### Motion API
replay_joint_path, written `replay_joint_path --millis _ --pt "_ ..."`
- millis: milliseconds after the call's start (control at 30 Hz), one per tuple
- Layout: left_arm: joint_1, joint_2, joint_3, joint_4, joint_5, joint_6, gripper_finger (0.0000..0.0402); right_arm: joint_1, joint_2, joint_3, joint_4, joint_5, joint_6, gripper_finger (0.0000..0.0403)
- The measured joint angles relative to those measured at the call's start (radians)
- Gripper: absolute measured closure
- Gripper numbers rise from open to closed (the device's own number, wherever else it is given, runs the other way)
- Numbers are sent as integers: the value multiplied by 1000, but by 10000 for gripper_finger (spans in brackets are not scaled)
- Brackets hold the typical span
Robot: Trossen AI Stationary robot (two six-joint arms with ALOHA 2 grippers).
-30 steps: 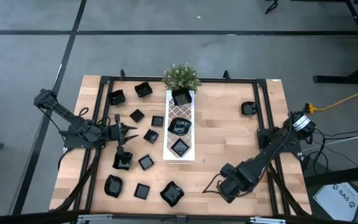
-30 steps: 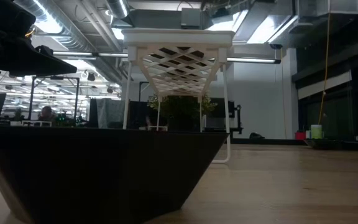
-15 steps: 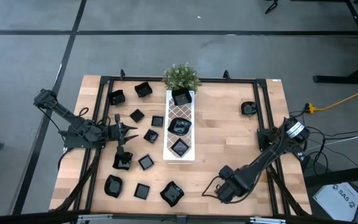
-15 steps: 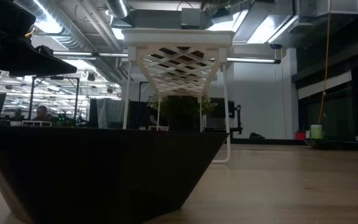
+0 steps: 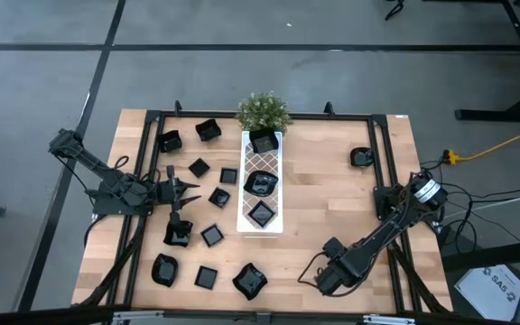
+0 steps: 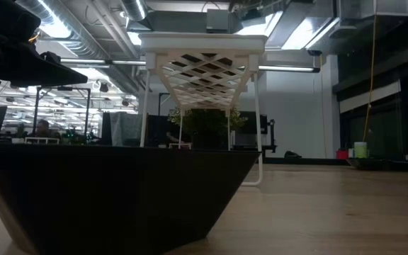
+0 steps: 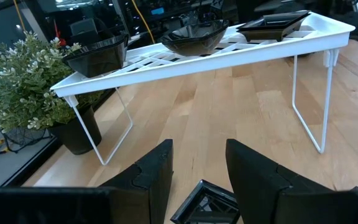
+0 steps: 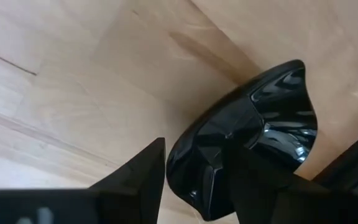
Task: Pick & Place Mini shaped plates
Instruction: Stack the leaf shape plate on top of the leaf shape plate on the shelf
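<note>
Several glossy black mini plates (image 5: 199, 168) lie flat on the wood left of the white lattice tray (image 5: 262, 226). Three more sit on the tray, and one (image 5: 361, 156) rests near the far right. My left gripper (image 5: 194, 188) hovers open among the left group, pointing at the tray; a square plate (image 7: 207, 202) lies below and between its fingers, untouched. My right gripper (image 5: 319, 271) is near the table's near edge, right of centre, part open over a rounded plate (image 8: 253, 124), which the gripper hides in the high view. My right gripper has the rounded black plate between its two fingers (image 8: 145, 174), which stand on either side of the plate's near edge. The plate reaches out past the fingertips. I cannot tell whether any part of it rests on the table.
A small green potted plant (image 5: 263, 111) stands at the tray's far end. A black metal frame (image 5: 377, 144) runs along the table's sides. One large-looking black plate (image 6: 119, 198) sits right in front of the low camera. Bare wood lies between the tray and the right frame.
My right arm has lowered its gripper a little toward the table. The left arm and all the plates on the table have stayed still.
</note>
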Motion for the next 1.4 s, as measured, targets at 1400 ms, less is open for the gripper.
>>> replay_joint_path --millis 1400 --pt "0 0 0 0 0 0 258 -23 0 243 -365 272 -63 401"
